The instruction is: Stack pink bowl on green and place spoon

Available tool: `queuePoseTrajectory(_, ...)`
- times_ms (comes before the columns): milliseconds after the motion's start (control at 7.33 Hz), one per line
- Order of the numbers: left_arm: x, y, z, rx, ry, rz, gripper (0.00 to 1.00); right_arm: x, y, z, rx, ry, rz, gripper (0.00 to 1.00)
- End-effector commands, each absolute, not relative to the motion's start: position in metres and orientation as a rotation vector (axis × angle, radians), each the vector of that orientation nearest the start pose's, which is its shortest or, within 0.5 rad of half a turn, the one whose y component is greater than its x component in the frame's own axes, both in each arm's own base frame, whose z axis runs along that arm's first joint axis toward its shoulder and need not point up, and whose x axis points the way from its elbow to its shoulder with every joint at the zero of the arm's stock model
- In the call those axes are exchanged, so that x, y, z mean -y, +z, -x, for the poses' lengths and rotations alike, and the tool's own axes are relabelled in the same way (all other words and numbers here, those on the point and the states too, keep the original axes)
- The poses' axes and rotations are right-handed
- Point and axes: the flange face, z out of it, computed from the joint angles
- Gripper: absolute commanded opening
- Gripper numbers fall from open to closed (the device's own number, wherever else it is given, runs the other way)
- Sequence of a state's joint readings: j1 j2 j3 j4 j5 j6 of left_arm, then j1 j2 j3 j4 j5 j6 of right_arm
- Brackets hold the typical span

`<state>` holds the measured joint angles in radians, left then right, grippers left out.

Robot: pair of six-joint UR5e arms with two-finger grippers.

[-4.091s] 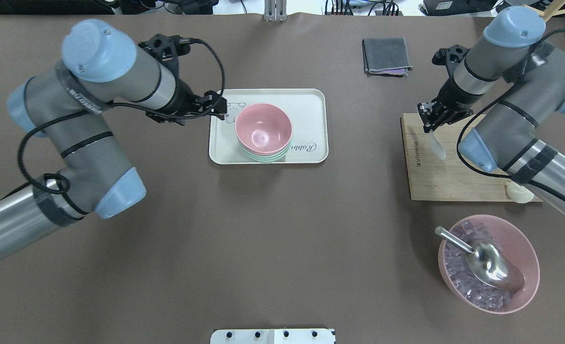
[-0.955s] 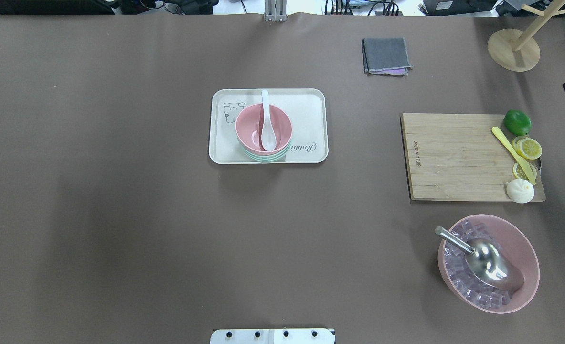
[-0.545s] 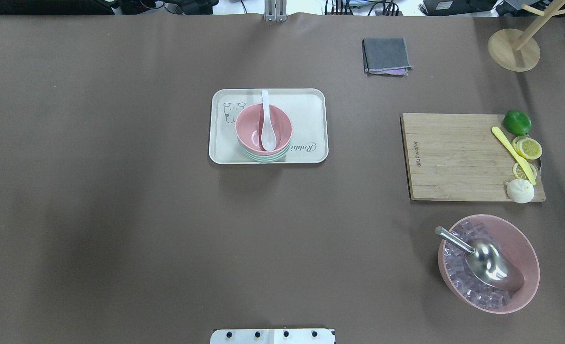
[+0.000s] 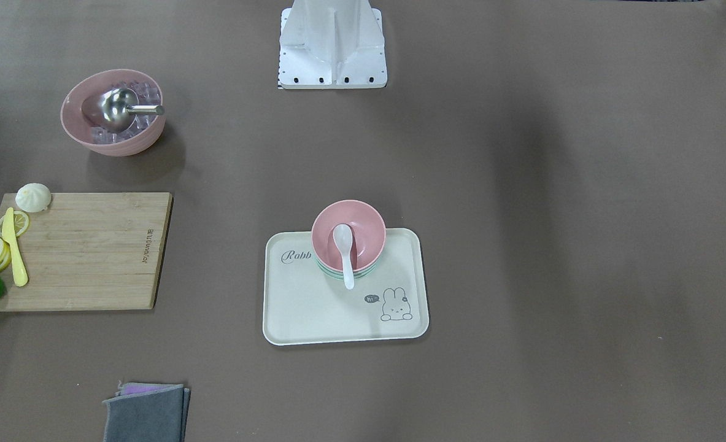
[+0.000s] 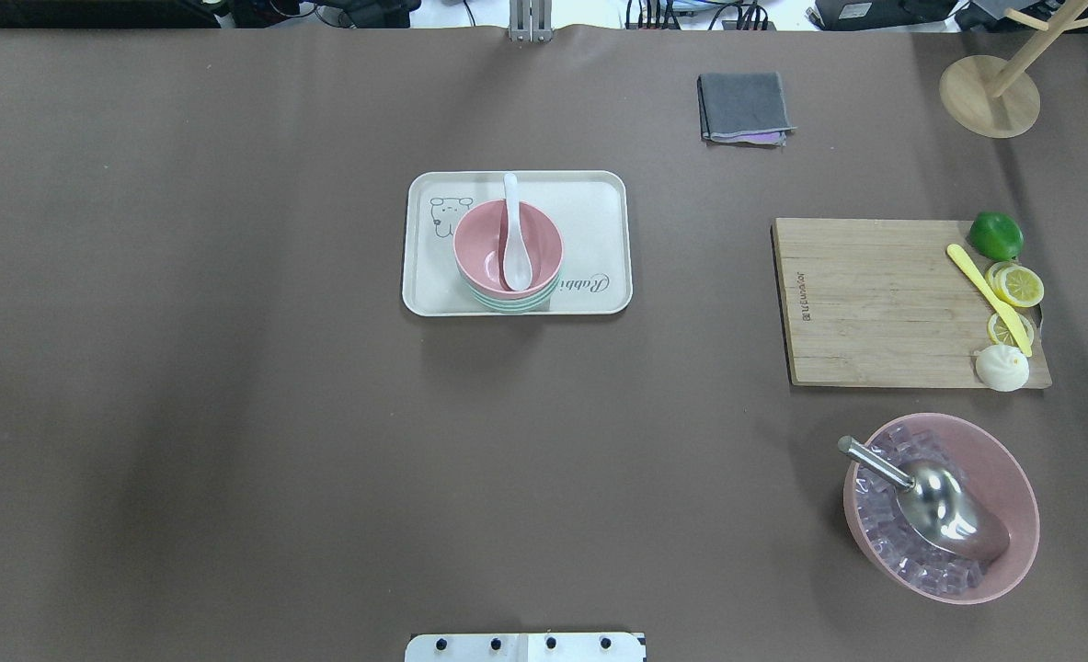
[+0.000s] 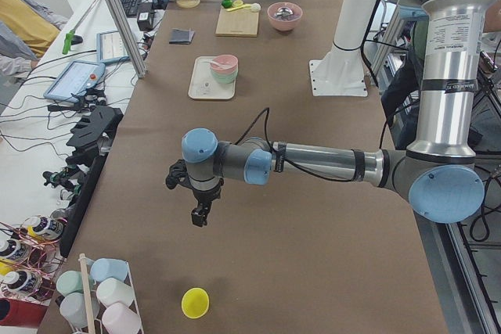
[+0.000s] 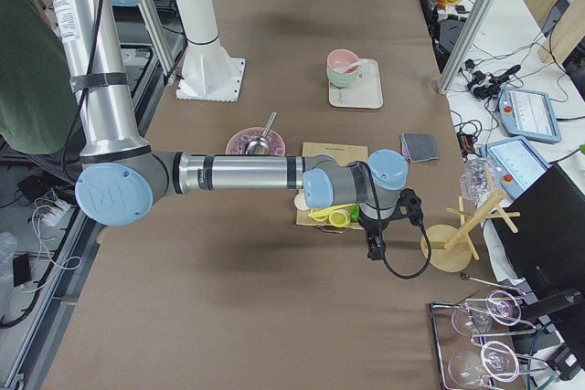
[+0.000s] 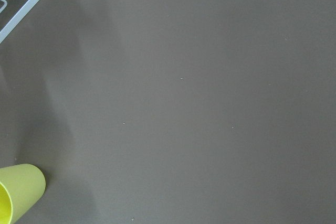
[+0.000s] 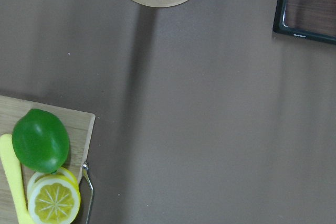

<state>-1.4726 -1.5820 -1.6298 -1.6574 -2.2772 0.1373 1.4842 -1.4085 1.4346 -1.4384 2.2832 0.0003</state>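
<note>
The pink bowl [image 5: 484,244] sits stacked in the green bowl [image 5: 507,304] on the cream tray [image 5: 599,202]. The white spoon [image 5: 513,239] lies in the pink bowl with its handle over the far rim. The stack also shows in the front-facing view, with the pink bowl [image 4: 366,236] and the spoon [image 4: 345,252]. My left gripper [image 6: 199,218] hangs over bare table far from the tray, near a yellow cup [image 6: 195,303]. My right gripper [image 7: 375,248] hangs past the cutting board. I cannot tell whether either is open or shut.
A wooden cutting board [image 5: 875,303] at the right holds a lime, lemon slices, a yellow knife and a bun. A large pink bowl [image 5: 1013,496] of ice cubes holds a metal scoop. A grey cloth [image 5: 744,108] and a wooden stand [image 5: 990,97] lie at the back.
Both arms have left the overhead view since 4.1 s ago. The spoon that the right gripper held over the cutting board now lies in the pink bowl. Nothing on the tray moved in the last second.
</note>
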Motion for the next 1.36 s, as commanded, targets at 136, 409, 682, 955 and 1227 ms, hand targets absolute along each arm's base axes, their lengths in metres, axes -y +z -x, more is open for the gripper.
queuePoseTrajectory(136, 0.513, 0.609, 0.020, -0.704, 0.286, -0.182, 0.98, 0.569, 0.640, -0.018, 0.730, -0.142, -0.108, 1.00)
queuePoseTrajectory(409, 0.515, 0.606, 0.020, -0.701, 0.287, -0.191, 0.98, 0.557, 0.644, -0.016, 0.779, -0.147, -0.131, 1.00)
queuePoseTrajectory(682, 0.514, 0.610, 0.020, -0.702, 0.285, -0.183, 0.98, 0.556, 0.647, -0.016, 0.782, -0.151, -0.129, 1.00)
queuePoseTrajectory(955, 0.515, 0.607, 0.020, -0.704, 0.289, -0.191, 0.98, 0.558, 0.638, -0.015, 0.794, -0.149, -0.139, 1.00)
queuePoseTrajectory(1227, 0.515, 0.601, 0.020, -0.706, 0.295, -0.203, 0.98, 0.557, 0.643, -0.016, 0.783, -0.145, -0.131, 1.00)
